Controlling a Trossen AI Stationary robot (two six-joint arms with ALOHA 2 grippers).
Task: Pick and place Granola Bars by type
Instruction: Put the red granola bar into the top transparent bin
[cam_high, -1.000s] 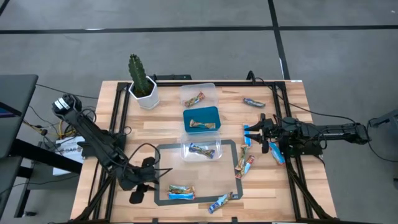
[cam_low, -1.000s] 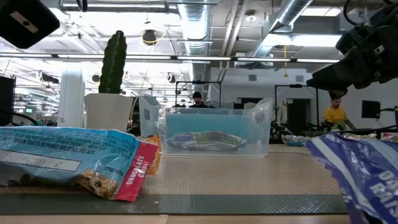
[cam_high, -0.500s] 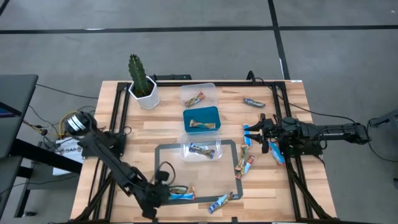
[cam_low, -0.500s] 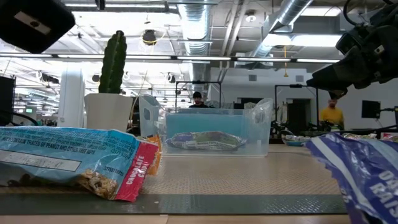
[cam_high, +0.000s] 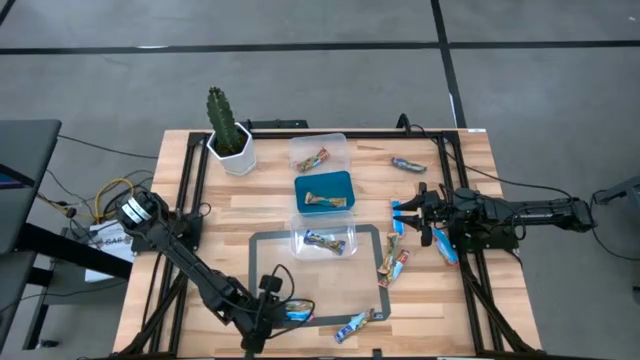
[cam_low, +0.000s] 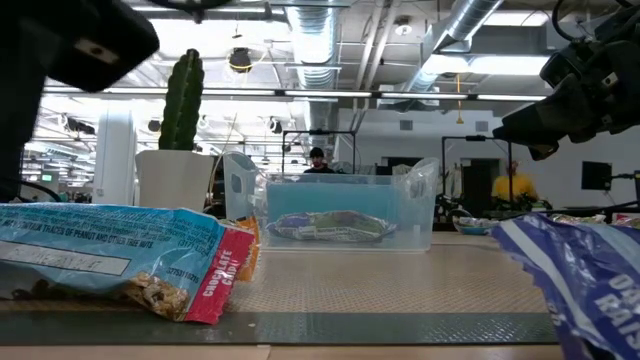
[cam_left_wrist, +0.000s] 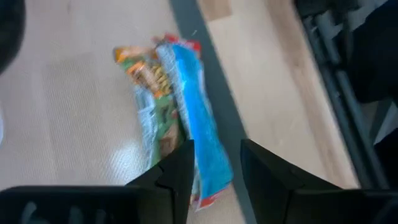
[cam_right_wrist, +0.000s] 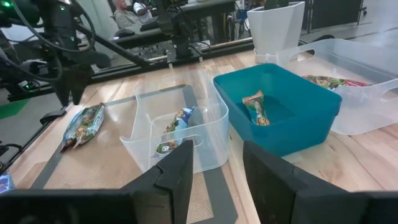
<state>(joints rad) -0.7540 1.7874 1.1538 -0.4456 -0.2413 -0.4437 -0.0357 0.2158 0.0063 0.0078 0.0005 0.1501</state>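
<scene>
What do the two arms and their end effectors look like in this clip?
Both arms are dark, near-black, jointed links with cables alongside. The left arm has a round pale-capped joint near its base. Each end effector, left and right, has two flat, dark, angular fingers.

A wooden table (cam_high: 230, 200) carries everything. A grey-framed mat (cam_high: 262, 240) lies on its front middle part. A white pot with a cactus (cam_high: 228, 140) stands at the far left. Three tubs stand in a row: a clear tub (cam_high: 318, 153), a blue tub (cam_high: 324, 192) and another clear tub (cam_high: 322, 240) on the mat. Loose Granola Bars (cam_high: 398, 262) lie on the right side, and more (cam_high: 356, 323) at the front edge.
</scene>
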